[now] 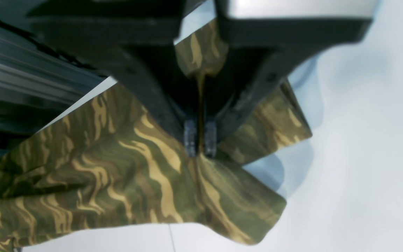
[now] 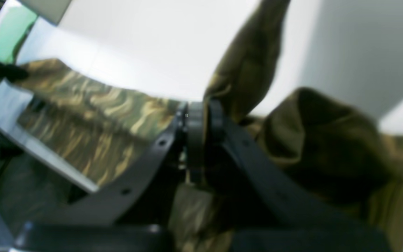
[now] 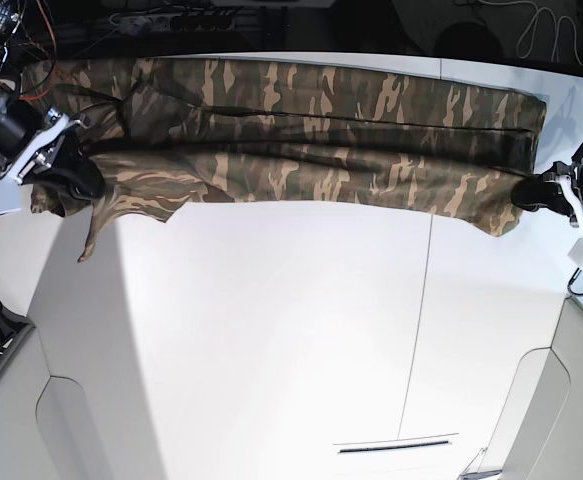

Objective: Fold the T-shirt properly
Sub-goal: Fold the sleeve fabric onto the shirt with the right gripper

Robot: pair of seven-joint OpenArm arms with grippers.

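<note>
Along table's far edge: T-shirt | both pincers clamp its ends | near side bare

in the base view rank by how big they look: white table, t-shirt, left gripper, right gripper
1. white table
2. T-shirt
3. right gripper
4. left gripper

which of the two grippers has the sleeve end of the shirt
The right gripper, at the base view's left: a short sleeve of the T-shirt hangs below it. The left gripper pinches a plain edge with no sleeve.
</note>
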